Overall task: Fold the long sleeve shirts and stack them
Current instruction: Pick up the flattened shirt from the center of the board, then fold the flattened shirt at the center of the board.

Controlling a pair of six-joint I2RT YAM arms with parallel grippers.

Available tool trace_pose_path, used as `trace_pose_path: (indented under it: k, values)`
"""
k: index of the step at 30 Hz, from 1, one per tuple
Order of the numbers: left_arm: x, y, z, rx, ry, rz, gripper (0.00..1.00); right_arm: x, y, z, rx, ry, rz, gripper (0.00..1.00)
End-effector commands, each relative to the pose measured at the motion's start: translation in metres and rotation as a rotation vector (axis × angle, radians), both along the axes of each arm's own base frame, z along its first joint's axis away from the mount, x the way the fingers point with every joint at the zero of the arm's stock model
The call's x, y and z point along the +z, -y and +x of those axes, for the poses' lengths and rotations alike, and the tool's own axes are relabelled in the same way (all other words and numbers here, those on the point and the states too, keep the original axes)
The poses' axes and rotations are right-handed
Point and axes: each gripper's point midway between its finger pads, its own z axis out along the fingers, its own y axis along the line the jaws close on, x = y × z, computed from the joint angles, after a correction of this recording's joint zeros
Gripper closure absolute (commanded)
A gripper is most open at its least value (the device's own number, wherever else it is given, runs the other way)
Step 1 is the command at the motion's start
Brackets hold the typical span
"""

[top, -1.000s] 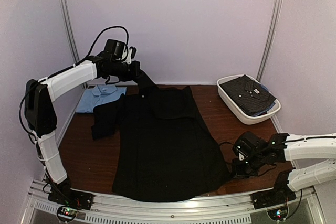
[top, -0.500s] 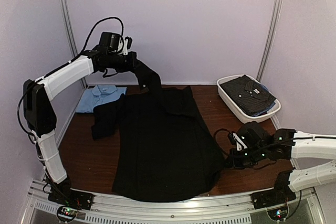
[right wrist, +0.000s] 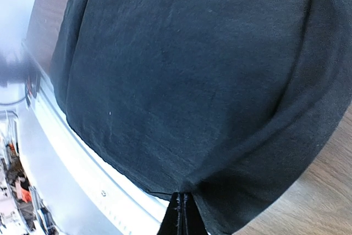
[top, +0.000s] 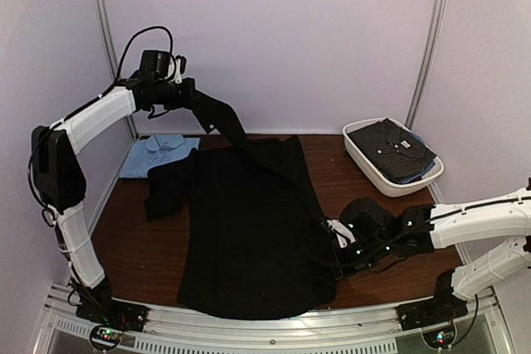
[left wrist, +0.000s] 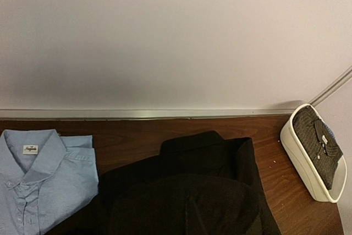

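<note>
The black shirt [top: 249, 230] lies spread mid-bench [top: 133, 246]. The left pincer [top: 193, 98], clamped on a far piece of it, holds cloth high. The right pincer [right wrist: 181, 210] pinches its near-right hem. Light blue shirt [left wrist: 38, 180] folded back-left; white tub [top: 369, 175] of shirts [top: 392, 148] back-right.

At least four shirts: one black shirt [top: 257, 230] at centre, one light blue shirt [top: 158, 153] at ten o'clock, one dark dotted shirt [top: 392, 148] over a blue one at two o'clock. One white tub [top: 369, 165]. Two arms: left arm [top: 95, 118], right arm [top: 477, 221].

Black shirt [right wrist: 187, 70] hem in right claw [right wrist: 181, 210]
</note>
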Motion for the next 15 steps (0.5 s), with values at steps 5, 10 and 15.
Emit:
trace_pose_path:
  k: [5,10,15]
  values:
    - [0.036,-0.049,0.019,0.096,0.120,0.002,1.00,0.011,-0.035,0.000,0.131,0.039,0.064,1.00]
    - [0.035,-0.063,0.023,0.134,0.125,0.029,1.00,0.004,-0.044,-0.002,0.173,0.023,0.061,1.00]
    - [0.026,-0.068,0.031,0.140,0.109,0.039,1.00,0.000,-0.058,-0.004,0.226,0.005,0.073,1.00]
